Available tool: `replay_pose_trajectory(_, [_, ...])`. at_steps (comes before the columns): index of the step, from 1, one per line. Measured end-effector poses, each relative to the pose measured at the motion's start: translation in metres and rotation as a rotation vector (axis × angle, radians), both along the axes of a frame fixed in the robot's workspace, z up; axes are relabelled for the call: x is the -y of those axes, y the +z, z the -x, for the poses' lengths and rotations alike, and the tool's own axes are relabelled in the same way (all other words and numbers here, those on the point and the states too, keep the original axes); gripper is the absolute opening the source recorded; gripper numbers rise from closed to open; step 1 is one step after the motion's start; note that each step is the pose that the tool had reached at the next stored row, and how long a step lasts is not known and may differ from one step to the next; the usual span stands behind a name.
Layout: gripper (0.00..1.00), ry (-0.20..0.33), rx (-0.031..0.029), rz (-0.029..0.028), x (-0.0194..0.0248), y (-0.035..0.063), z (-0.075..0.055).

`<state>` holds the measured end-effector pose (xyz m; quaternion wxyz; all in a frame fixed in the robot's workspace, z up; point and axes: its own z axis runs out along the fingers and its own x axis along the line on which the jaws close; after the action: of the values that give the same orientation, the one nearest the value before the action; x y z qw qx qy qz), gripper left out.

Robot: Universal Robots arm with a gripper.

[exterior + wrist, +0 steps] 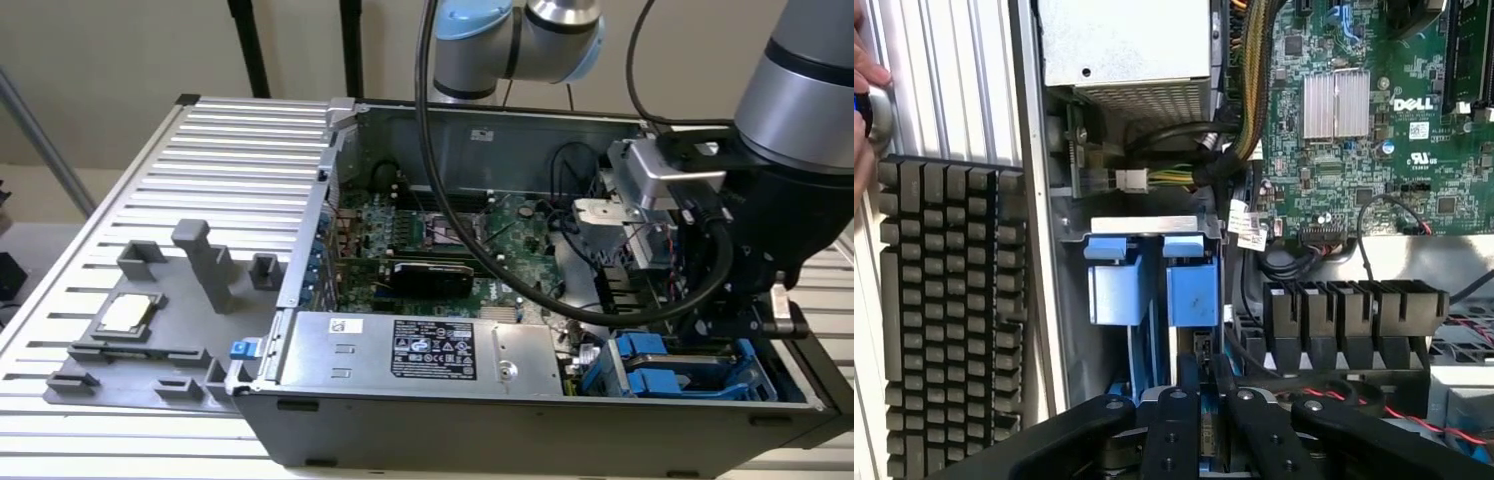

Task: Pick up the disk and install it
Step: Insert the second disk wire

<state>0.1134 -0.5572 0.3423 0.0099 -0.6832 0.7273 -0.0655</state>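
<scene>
In the wrist view my gripper hangs low inside the open computer case, over the blue drive cage. Its two black fingers stand close together around a thin, blue-edged piece. I take that piece for the disk, seen edge-on and mostly hidden by the fingers. Just beyond the fingers stand two blue carrier tabs in the cage. In the exterior view the arm's black wrist reaches down at the case's right end and covers the fingers.
The green motherboard, the power supply and black cable bundles crowd the case. A row of black connectors sits beside the cage. On the exterior view's left, a grey tray holds a small silver chip. A hand is at the wrist view's left edge.
</scene>
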Motion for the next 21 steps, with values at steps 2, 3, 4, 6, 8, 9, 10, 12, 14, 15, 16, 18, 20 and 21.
replay_pose_trajectory(2, [0.00, 0.000, 0.0011, 0.0002, -0.0006, -0.0001, 0.0000])
replay_pose_trajectory(3, [0.00, 0.000, 0.0015, 0.0001, -0.0010, -0.0002, 0.0000])
replay_pose_trajectory(4, [0.00, 0.000, 0.0021, 0.0001, -0.0014, -0.0003, 0.0001])
replay_pose_trajectory(6, [0.00, 0.000, 0.0032, 0.0000, -0.0021, -0.0006, 0.0001])
replay_pose_trajectory(8, [0.00, 0.000, 0.0045, -0.0003, -0.0026, -0.0011, 0.0001])
replay_pose_trajectory(9, [0.00, 0.000, 0.0052, -0.0003, -0.0027, -0.0014, 0.0001])
replay_pose_trajectory(10, [0.00, 0.000, 0.0058, 0.0000, -0.0028, -0.0016, 0.0001])
replay_pose_trajectory(12, [0.00, 0.000, 0.0071, 0.0001, -0.0029, -0.0023, 0.0001])
replay_pose_trajectory(14, [0.00, 0.000, 0.0082, 0.0002, -0.0029, -0.0028, 0.0001])
replay_pose_trajectory(15, [0.00, 0.000, 0.0087, 0.0001, -0.0029, -0.0032, 0.0002])
replay_pose_trajectory(16, [0.00, 0.000, 0.0091, 0.0002, -0.0029, -0.0035, 0.0001])
replay_pose_trajectory(18, [0.00, 0.000, 0.0098, 0.0001, -0.0029, -0.0041, 0.0002])
replay_pose_trajectory(20, [0.00, 0.000, 0.0099, -0.0001, -0.0029, -0.0043, 0.0002])
replay_pose_trajectory(21, [0.00, 0.000, 0.0100, -0.0001, -0.0029, -0.0044, 0.0002])
